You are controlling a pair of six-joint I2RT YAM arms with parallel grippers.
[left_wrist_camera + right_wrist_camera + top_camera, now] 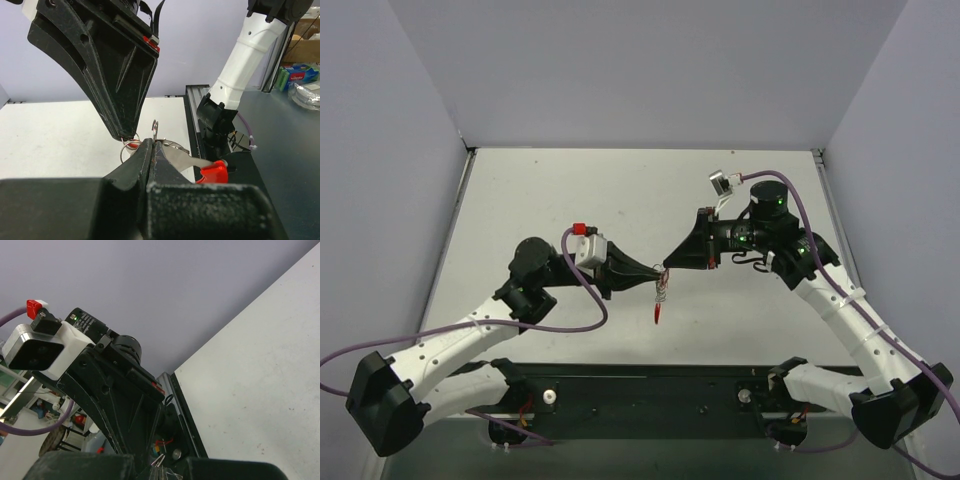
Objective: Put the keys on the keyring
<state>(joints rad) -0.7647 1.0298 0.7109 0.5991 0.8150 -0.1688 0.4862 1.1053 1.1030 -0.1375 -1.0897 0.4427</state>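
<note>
My left gripper (pixel 657 275) is shut on the key (pixel 658 312), a silver blade with a red tag that hangs below the jaws above the table. In the left wrist view the jaws (pixel 151 143) are pressed together, and the blade (pixel 184 156) and red tag (pixel 214 172) stick out to the right. My right gripper (pixel 669 266) meets it tip to tip and is shut on the keyring (pixel 128 147), a thin silver wire loop with a bit of red. In the right wrist view its fingertips (pixel 159 469) pinch silver wire ends at the bottom edge.
The white table (pixel 620 200) lies under both grippers, walled by grey panels at the back and sides. The black base rail (pixel 650 385) runs along the near edge. Purple cables (pixel 582 290) loop off both arms.
</note>
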